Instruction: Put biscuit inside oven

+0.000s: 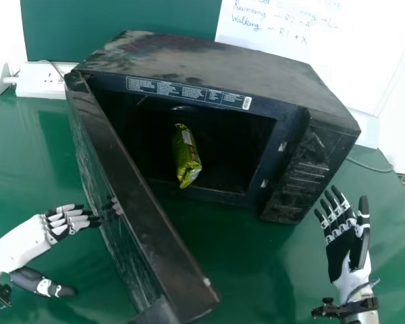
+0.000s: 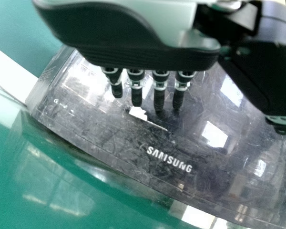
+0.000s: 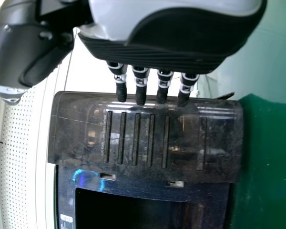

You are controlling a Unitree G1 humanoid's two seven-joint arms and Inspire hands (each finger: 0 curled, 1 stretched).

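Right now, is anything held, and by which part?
Nothing is held: the open left hand is beside the oven door, the open right hand near the control panel; the packet sits inside.

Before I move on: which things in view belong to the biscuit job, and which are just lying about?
Job:
green biscuit packet, inside the oven
oven door, open
left hand, fingers straight, at the door's outer face
right hand, open, near the control panel

Not part of it:
socket strip, left of the oven
whiteboard with handwriting, behind the oven
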